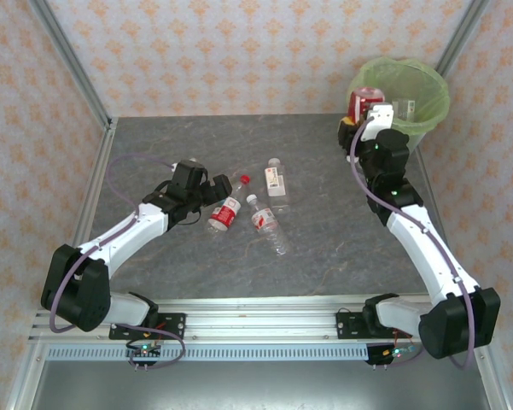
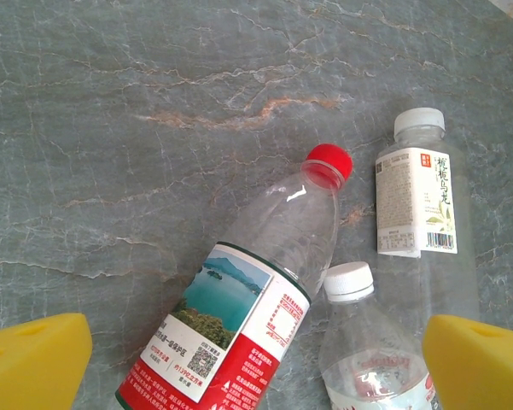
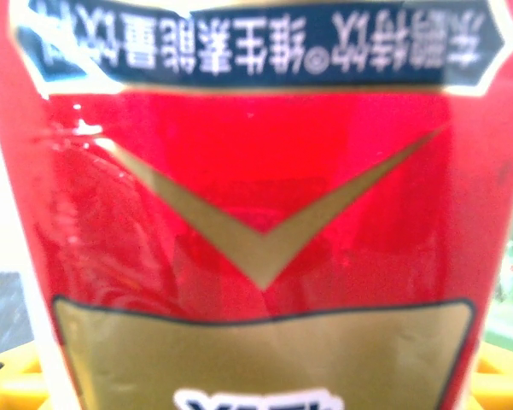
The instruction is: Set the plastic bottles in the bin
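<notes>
Left jaws are wide open and hold nothing. In the left wrist view the yellow pads (image 2: 34, 359) sit in both lower corners, with the red-cap bottle (image 2: 239, 316) lying between them; we see no contact. The left arm (image 1: 145, 226) reaches to mid tabletop (image 1: 154, 145), where three bottles lie on their sides. The white-cap bottle (image 1: 267, 224) is just beside the red-cap one on its right, and we can't tell if they touch. The white-label bottle (image 1: 276, 184) lies just beyond, cap toward the far wall. Right jaws are closed on a red bottle (image 1: 364, 102), held upside down at the near-left rim of the bin (image 1: 431, 107); we can't tell if it's past the rim. Right wrist view: its red-and-gold label is close to the lens, blurred. The bin stands at the far right corner.
</notes>
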Available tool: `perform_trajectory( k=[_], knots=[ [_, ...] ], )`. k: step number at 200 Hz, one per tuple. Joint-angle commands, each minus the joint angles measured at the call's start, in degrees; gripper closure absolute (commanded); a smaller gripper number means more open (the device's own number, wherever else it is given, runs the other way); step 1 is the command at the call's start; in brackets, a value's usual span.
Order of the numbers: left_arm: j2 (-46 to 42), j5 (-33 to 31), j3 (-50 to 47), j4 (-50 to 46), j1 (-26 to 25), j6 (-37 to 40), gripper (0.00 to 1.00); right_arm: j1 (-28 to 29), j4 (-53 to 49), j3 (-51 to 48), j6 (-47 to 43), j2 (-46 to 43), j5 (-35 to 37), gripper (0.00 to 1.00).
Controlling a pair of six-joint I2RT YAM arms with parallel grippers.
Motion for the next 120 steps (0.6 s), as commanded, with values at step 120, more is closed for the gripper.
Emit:
perform_trajectory(
  k=[120],
  knots=[
    [-2.3, -3.3, -0.5, -2.3, -0.9, 1.0, 0.00, -17.2, 14.4, 20.6, 5.3, 18.2, 9.4, 0.48]
  ],
)
